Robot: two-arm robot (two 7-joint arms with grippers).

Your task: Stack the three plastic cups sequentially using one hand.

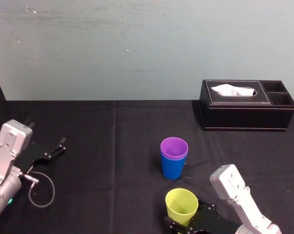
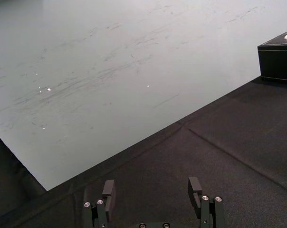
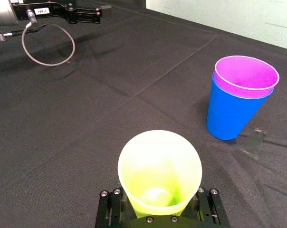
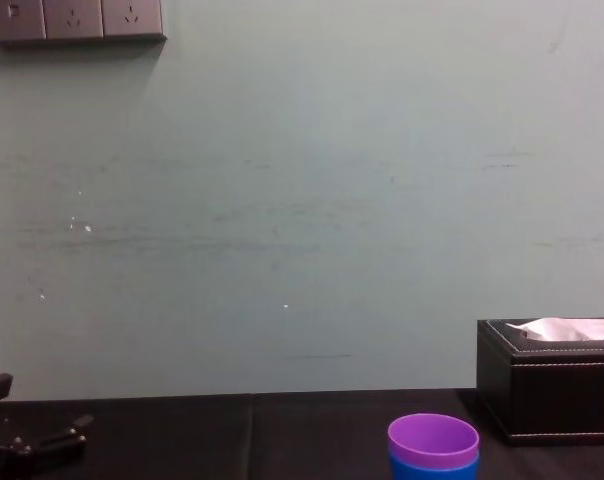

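Right gripper (image 1: 186, 218) sits at the near edge of the black tablecloth (image 1: 113, 195), right of centre, with the yellow-green cup (image 1: 181, 204) upright between its fingers. In the right wrist view the fingers press against both lower sides of the yellow-green cup (image 3: 160, 173), mouth open upward. Whether the cup's base rests on the cloth or is raised cannot be told. The purple cup (image 1: 174, 147) is nested inside the blue cup (image 1: 172, 166), with only its rim band showing above the blue rim. This pair stands upright on the cloth, just beyond the yellow-green cup and apart from it. The chest view shows the same purple cup (image 4: 433, 440) seated in the blue cup (image 4: 432, 469). The left gripper (image 1: 54, 148) is raised above the left side of the table, well apart from all three cups. Its fingers (image 2: 109, 192) are spread wide with nothing between them. A cable loop (image 1: 53, 187) hangs beside that arm. A black tissue box (image 1: 244, 109) stands at the far right, near the wall.
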